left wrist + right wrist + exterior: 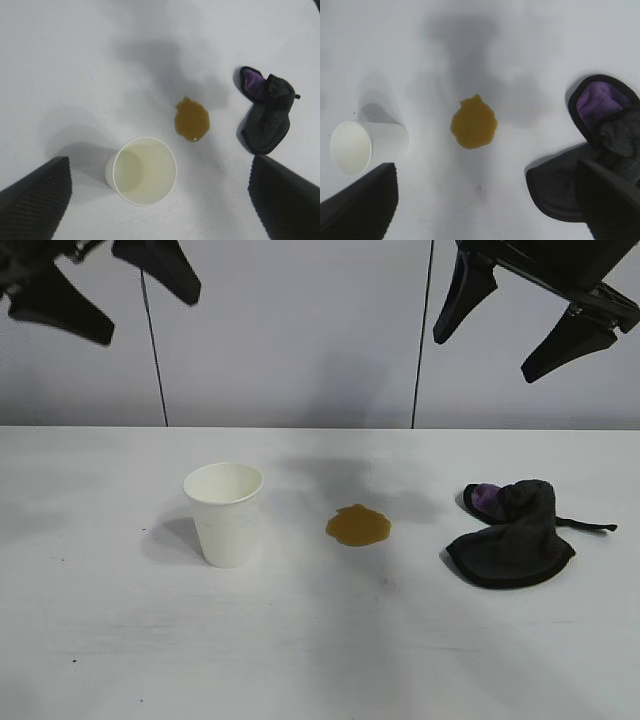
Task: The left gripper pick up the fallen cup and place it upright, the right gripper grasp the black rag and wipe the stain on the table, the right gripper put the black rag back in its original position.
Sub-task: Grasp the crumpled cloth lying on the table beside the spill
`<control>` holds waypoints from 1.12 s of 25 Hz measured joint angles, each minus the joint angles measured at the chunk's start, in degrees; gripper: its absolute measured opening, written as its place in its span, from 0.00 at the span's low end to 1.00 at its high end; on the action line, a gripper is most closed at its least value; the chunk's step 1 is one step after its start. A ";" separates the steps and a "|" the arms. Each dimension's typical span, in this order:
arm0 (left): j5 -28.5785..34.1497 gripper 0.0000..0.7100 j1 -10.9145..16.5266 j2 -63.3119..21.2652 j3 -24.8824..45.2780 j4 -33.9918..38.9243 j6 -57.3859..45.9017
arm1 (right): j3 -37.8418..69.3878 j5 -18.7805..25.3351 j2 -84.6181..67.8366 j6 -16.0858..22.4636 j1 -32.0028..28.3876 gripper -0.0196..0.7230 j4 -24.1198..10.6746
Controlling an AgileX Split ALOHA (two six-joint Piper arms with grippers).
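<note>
The white paper cup (224, 512) stands upright on the white table (300, 640), left of centre; it also shows in the left wrist view (144, 171) and the right wrist view (367, 146). The brown stain (358, 525) lies in the middle, also in the wrist views (192, 119) (474, 122). The black rag (512, 533) with a purple patch lies at the right (267, 114) (590, 160). My left gripper (105, 290) is open and empty, high above the cup. My right gripper (510, 315) is open and empty, high above the rag.
A grey panelled wall (300, 330) stands behind the table's far edge. A thin black string (590, 526) trails from the rag toward the right edge.
</note>
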 joint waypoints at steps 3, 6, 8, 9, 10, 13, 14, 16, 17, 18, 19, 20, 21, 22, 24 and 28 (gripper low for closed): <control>-0.05 0.98 0.00 1.38 0.00 -0.51 -0.05 | 0.00 0.19 0.00 -0.43 0.00 0.92 0.00; -0.33 0.98 0.00 1.38 0.00 -0.76 -0.05 | 0.00 0.21 0.00 -0.62 0.00 0.92 0.00; -0.46 0.98 0.00 1.38 0.00 -0.76 -0.05 | 0.00 0.21 0.00 -0.62 0.00 0.92 0.00; -0.46 0.98 0.00 1.38 0.00 -0.76 -0.05 | 0.00 0.08 0.00 -0.62 0.00 0.92 0.00; -0.46 0.98 0.00 1.38 0.00 -0.80 -0.10 | 0.00 -0.03 0.00 -0.62 0.00 0.92 0.00; 0.86 0.98 0.00 1.38 0.00 0.16 -0.22 | 0.00 -0.10 0.00 -0.73 0.00 0.92 0.00; 1.66 0.98 0.00 1.38 0.00 1.48 -0.43 | 0.00 0.01 0.00 -0.78 0.00 0.92 0.00; 2.65 0.98 0.00 1.38 0.00 3.96 -1.41 | 0.00 0.07 0.00 -0.78 0.00 0.92 0.00; 2.77 0.98 0.00 1.38 0.00 4.80 -1.69 | 0.00 0.19 0.00 -0.78 0.00 0.92 0.00; 2.77 0.98 0.00 1.38 0.00 5.48 -1.96 | 0.00 0.19 0.00 -0.78 0.00 0.92 0.00; 2.77 0.98 0.00 1.38 0.00 5.90 -2.02 | 0.00 0.19 0.00 -0.78 0.00 0.92 0.00; 2.77 0.98 0.00 1.38 0.00 6.12 -2.16 | 0.00 0.19 0.00 -0.78 0.00 0.92 0.00; 2.77 0.98 0.00 1.38 0.00 6.29 -2.16 | 0.00 0.23 0.00 -0.84 0.00 0.92 0.00; 2.83 0.98 0.00 1.38 0.00 6.35 -2.16 | 0.00 0.38 0.00 -0.97 0.00 0.92 0.00; 2.87 0.98 0.00 1.38 0.00 6.90 -2.21 | 0.00 0.61 0.00 -1.93 0.00 0.92 0.00; 2.87 0.98 0.00 1.38 0.00 8.09 -2.27 | 0.00 0.61 0.83 -3.73 0.00 0.92 -0.98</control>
